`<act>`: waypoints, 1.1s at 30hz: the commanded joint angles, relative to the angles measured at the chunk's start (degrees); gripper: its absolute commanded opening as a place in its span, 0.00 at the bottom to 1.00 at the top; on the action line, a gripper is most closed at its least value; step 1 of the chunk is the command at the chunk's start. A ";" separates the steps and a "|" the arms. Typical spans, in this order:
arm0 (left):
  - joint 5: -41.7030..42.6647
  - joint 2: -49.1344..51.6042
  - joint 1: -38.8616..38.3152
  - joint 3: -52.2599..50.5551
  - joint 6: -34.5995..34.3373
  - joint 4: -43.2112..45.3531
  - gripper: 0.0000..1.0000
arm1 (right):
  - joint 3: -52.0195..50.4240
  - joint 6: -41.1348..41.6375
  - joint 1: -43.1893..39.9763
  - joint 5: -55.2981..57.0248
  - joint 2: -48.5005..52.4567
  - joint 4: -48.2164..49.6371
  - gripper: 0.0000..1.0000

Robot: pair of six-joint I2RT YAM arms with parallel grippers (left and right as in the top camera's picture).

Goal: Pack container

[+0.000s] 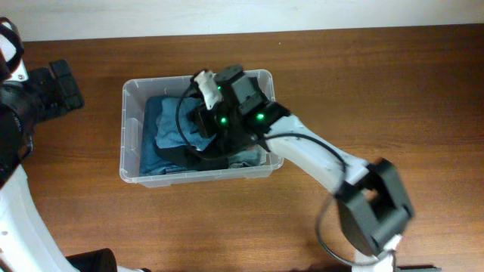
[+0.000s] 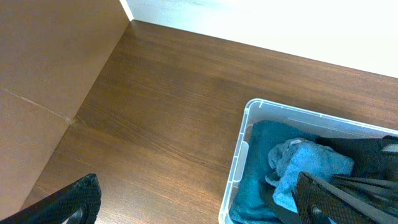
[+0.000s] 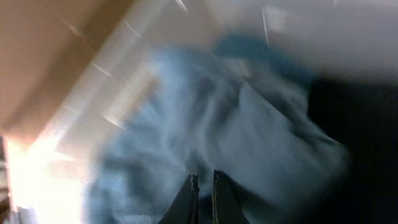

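Note:
The container (image 1: 130, 137) is a clear plastic bin on the wooden table, holding a teal towel (image 1: 151, 155), a light blue cloth (image 1: 168, 125) and a dark garment (image 1: 206, 156). My right gripper (image 1: 200, 121) reaches down inside the bin. In the blurred right wrist view its fingers (image 3: 203, 178) are nearly together on a fold of the light blue cloth (image 3: 249, 124). My left gripper (image 1: 66, 87) is open and empty, left of the bin and apart from it. In the left wrist view its fingers (image 2: 198, 182) spread wide above the table, with the container (image 2: 239, 155) and the light blue cloth (image 2: 311, 163) at the lower right.
The right arm (image 1: 318, 159) stretches from the lower right across the bin's right rim. A brown panel (image 2: 50, 56) stands at the table's left side. Bare wood (image 1: 378, 83) surrounds the bin.

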 commanded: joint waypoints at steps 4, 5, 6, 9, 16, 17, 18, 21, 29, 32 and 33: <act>0.24 -0.59 0.20 0.15 -0.31 0.00 0.99 | 0.11 0.00 1.09 -4.26 7.48 -4.66 0.04; 0.22 -0.59 0.20 0.15 -0.31 0.00 0.99 | 0.13 0.00 1.03 -4.28 7.32 -5.81 0.04; 0.24 -0.59 0.20 0.15 -0.31 0.00 0.99 | 0.39 0.00 1.03 -4.35 6.25 -7.06 0.04; 0.22 -0.59 0.20 0.15 -0.31 0.00 0.99 | 2.23 -0.13 0.96 -4.22 1.22 -11.89 0.05; 0.22 -0.59 0.20 0.15 -0.31 0.00 0.99 | 5.90 -0.72 -0.72 6.45 -14.16 -18.78 0.99; 0.24 -0.59 0.20 0.15 -0.31 0.00 0.99 | 5.90 -0.68 -1.22 7.96 -16.20 -19.21 0.98; 0.22 -0.59 0.20 0.15 -0.31 0.00 0.99 | 5.90 -0.70 -3.69 8.66 -22.29 -19.87 0.98; 0.24 -0.59 0.20 0.15 -0.31 0.00 0.99 | 5.90 -0.66 -7.43 8.63 -28.04 -22.29 0.98; 0.22 -0.59 0.20 0.15 -0.31 0.00 0.99 | 5.90 -2.45 -23.91 9.31 -39.50 -34.25 0.98; 0.24 -0.59 0.20 0.15 -0.31 0.00 0.99 | 5.90 -7.17 -28.94 9.29 -42.01 -39.30 0.98; 0.22 -0.59 0.20 0.15 -0.28 0.00 0.99 | 5.90 -10.27 -30.01 9.29 -42.84 -40.76 0.98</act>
